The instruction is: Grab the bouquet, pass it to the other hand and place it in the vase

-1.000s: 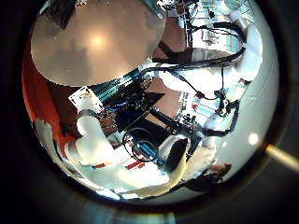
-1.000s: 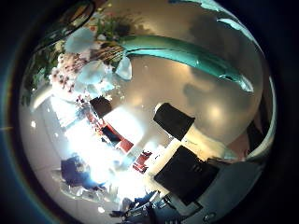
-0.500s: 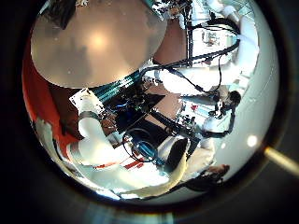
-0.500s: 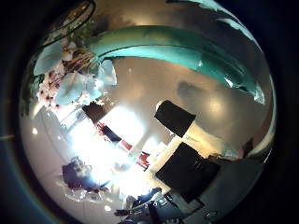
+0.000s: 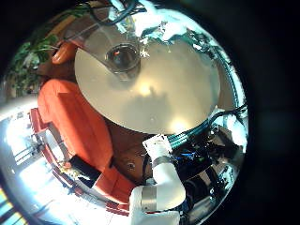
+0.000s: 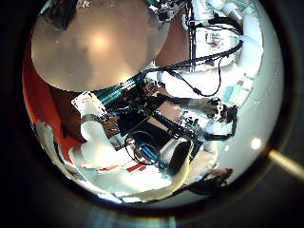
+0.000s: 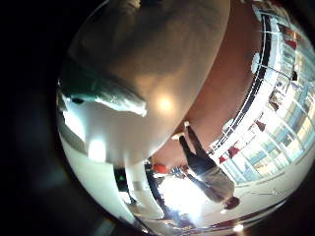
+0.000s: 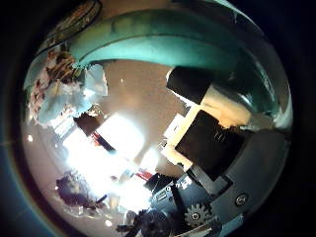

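The bouquet lies on the round table (image 5: 155, 94). Its pale flowers (image 8: 59, 84) sit at one end and its long teal wrapper (image 8: 168, 39) fills much of the right thumb side palm view. My right hand (image 8: 212, 133) is close over it, with a black-tipped finger curled up against the wrapper. The wrapper's end (image 7: 103, 93) also shows lying on the tabletop. A clear glass vase (image 5: 122, 56) stands upright on the table, near the flowers (image 5: 155, 23). My left hand (image 6: 104, 147) hangs well above the table with relaxed fingers, holding nothing.
An orange seat (image 5: 80, 127) curves round the table's edge beside my left arm. The other arm (image 6: 223, 43) reaches over the far side of the table (image 6: 95, 43). Bright windows (image 7: 271, 108) lie beyond the table.
The right palm has come closer to the bouquet, so the wrapper looks larger. The right hand's finger has curled in against the wrapper. The left hand has hardly moved.
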You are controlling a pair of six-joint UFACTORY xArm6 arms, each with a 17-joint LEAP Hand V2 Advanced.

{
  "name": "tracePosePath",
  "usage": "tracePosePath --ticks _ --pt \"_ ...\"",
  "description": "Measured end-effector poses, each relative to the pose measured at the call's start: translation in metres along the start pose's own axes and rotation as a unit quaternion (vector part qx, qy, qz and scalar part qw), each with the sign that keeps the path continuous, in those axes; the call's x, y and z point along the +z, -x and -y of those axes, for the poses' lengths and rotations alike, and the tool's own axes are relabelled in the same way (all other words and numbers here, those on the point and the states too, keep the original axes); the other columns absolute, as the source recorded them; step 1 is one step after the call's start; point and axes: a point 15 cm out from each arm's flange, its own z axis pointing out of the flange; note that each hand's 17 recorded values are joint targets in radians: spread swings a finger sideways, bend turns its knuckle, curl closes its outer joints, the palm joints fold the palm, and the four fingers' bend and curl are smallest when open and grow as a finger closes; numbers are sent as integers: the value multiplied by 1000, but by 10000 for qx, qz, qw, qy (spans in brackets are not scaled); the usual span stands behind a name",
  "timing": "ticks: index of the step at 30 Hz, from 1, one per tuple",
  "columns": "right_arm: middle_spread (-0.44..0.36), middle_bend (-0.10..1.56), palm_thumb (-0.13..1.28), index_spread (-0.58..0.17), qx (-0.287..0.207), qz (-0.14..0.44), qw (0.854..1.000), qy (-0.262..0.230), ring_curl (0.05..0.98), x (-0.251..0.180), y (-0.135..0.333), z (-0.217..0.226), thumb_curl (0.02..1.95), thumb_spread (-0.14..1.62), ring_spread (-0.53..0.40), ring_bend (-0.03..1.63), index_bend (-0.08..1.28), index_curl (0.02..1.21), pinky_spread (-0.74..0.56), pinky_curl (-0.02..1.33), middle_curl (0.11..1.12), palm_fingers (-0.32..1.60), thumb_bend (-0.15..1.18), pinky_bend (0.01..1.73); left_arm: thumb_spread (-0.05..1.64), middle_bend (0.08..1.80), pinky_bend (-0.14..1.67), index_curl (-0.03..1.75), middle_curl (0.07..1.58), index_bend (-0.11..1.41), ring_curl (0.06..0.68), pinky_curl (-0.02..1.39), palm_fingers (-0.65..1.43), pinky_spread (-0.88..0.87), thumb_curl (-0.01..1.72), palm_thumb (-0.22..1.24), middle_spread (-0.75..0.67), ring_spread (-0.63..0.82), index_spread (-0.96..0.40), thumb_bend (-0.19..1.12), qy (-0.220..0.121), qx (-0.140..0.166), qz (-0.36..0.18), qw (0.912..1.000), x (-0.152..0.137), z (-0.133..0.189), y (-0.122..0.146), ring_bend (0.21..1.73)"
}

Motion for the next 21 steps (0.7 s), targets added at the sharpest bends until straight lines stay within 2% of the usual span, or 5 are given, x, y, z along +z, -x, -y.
tracePosePath --ticks 2,6,11,16,21 --pt "-255 498 623 -417 -32 -43 10000 61 308 5 2 1 384 1028 -310 989 206 466 -248 90 489 1046 -18 657 957 184 196 333 286 176 220 313 -8 573 195 -63 479 588 96 -58 1 -1 2 10000 0 0 1 421" --pt "-278 639 700 -459 -25 -180 9998 33 358 3 -1 2 405 1021 -303 1034 361 559 -409 159 562 1360 -6 837 963 184 196 334 285 175 220 312 -8 573 195 -63 480 588 96 -58 -1 -14 9 10000 0 1 2 420" --pt "-285 902 872 -482 -6 -231 9988 -436 450 -24 -1 2 467 989 -274 1193 636 735 -390 310 708 1339 25 1164 966 185 197 333 285 173 221 312 -9 573 196 -63 480 588 96 -58 6 6 7 10000 0 1 3 421" --pt "-257 1130 1099 -438 29 -226 9863 -1632 535 -68 -3 5 574 979 -253 1325 885 872 -291 422 817 1263 130 1371 966 182 197 334 283 176 222 313 -9 573 196 -63 480 588 96 -58 -17 42 15 10000 -1 0 2 420" --pt "-211 1245 1146 -373 130 -160 9486 -3159 595 -96 -5 -19 657 926 -226 1414 1034 932 -233 485 853 1208 138 1426 969 183 196 335 281 176 223 313 -9 573 195 -63 480 588 96 -57 -56 42 17 10000 -4 1 4 420"
